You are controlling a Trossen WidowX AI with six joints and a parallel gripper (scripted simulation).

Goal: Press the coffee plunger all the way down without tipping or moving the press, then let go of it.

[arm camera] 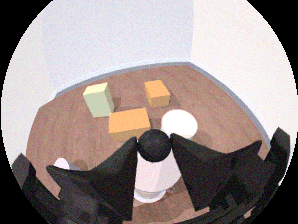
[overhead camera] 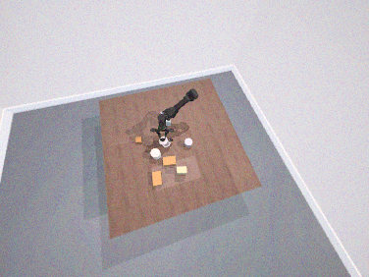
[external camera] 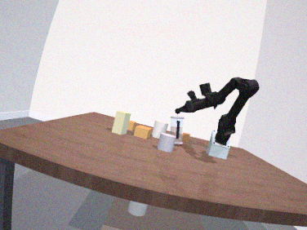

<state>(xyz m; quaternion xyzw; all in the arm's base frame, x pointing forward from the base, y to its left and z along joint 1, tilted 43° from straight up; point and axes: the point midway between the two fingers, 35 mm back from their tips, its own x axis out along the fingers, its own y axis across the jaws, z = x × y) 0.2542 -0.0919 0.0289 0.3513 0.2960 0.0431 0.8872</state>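
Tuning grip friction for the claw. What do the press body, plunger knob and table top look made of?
Press body: clear, glass-like; the dark bar outside its wall is the handle.
Plunger knob: matte black ball, probably plastic; no highlights, held in the claw.
Table top: brown wood with visible grain streaks and a soft satin sheen, perhaps varnished or laminate.

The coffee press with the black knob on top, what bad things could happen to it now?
The hand is shut on the plunger knob, so a sideways push could tip or slide the coffee press. The white cylinder stands close beside the press, so a sliding press might bump it. The arm reaches in at a slant, so its push may not go straight down the plunger rod.
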